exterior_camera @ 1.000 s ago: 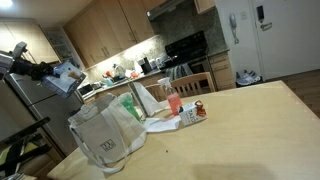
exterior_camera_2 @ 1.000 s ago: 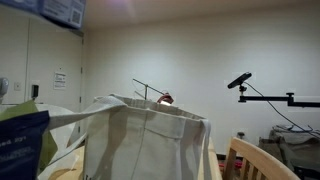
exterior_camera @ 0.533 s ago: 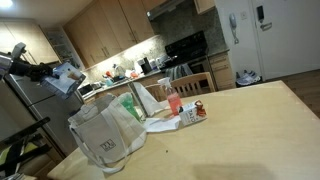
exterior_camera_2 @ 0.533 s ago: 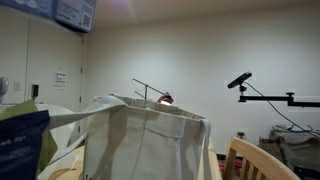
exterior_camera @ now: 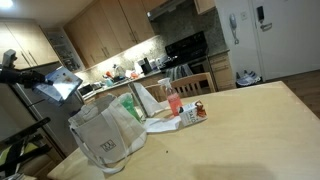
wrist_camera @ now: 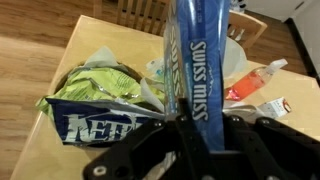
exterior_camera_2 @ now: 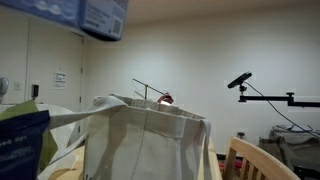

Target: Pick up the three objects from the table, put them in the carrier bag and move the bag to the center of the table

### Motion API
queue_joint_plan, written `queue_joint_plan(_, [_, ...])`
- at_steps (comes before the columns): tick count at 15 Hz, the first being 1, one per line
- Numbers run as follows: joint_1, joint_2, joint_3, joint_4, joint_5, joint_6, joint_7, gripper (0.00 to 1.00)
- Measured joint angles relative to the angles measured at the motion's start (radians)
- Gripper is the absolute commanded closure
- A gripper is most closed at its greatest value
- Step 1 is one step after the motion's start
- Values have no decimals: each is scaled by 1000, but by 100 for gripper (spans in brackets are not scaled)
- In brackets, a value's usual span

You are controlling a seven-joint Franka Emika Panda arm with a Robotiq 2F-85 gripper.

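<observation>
up in the air, above and a bit to one side of the bag (exterior_camera: 100,138), my hand (wrist_camera: 196,135) is pinched tight on the blue carton (wrist_camera: 195,55). this step is getting the carton into the bag. next, i think, i must bring it right over the open top, go down slowly and let go. the red and white packet (exterior_camera: 196,111) lies on the table (exterior_camera: 250,125) by the pink bottle (exterior_camera: 173,98).

Setting: home kitchen with an eating area. Wood cabinets (exterior_camera: 105,32) line the wall, lit from underneath. A black stove (exterior_camera: 187,46) stands below a range hood (exterior_camera: 170,10), beside a cluttered counter (exterior_camera: 125,72) and a grey fridge (exterior_camera: 30,105). Light-wood table (exterior_camera: 245,125) with a wooden chair (exterior_camera: 192,78). In an exterior view, a boom stand (exterior_camera_2: 262,96) stands by a plain wall.
</observation>
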Motion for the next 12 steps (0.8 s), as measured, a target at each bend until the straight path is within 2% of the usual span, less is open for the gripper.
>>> queue_joint_plan(5, [39,-110,52,-110,-12,-232,168,95])
queue_joint_plan(8, [44,-187,50,-211,-11,-270,266,95])
queue_joint_plan(9, [43,-214,45,-248,-11,-270,306,79])
queue_joint_plan(12, [43,-275,30,-336,-17,-269,392,79])
